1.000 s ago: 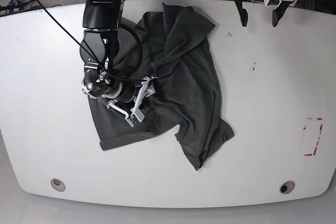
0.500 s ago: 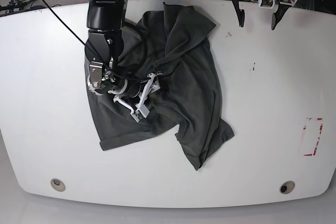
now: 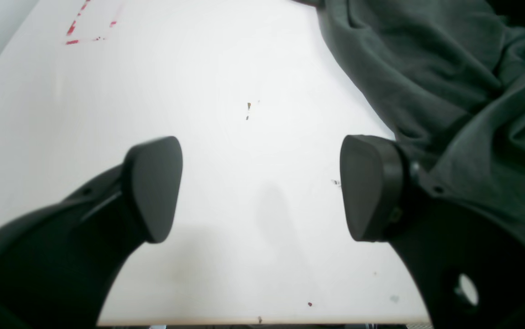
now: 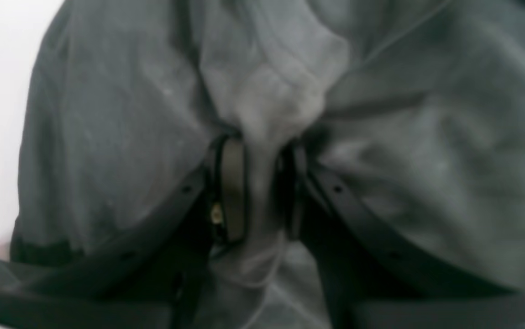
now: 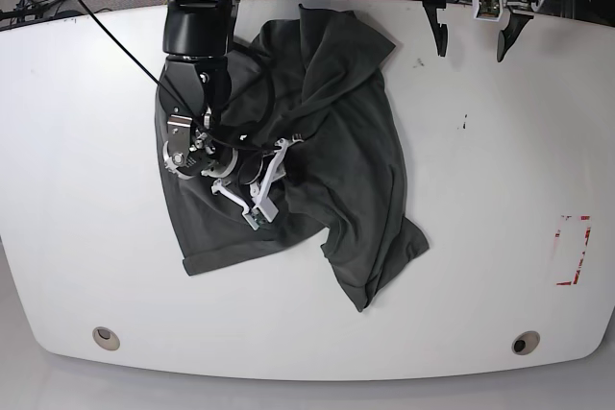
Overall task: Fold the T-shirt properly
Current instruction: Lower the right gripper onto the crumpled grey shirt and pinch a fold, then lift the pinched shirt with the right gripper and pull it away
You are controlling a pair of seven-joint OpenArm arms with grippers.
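The right gripper (image 4: 257,189), black-fingered with white brackets, had its jaws drawn in on a raised ridge of the large dark charcoal-grey T-shirt (image 4: 121,137); only the right wrist view showed the cloth bunched between the pads, while the base view showed just that gripper (image 5: 272,180) pressed down into the T-shirt's (image 5: 351,141) middle. The left gripper (image 3: 260,187) hung with jaws spread wide and nothing between them, just beside the T-shirt's (image 3: 463,82) far right edge.

A second earlier the right gripper's jaws had stood wider and further left on the cloth.

The T-shirt lay crumpled on the white oval table (image 5: 480,189). Well to its right sat a red dashed rectangle mark (image 5: 574,250); small dark specks (image 3: 248,111) dotted the table between the left gripper's fingers.
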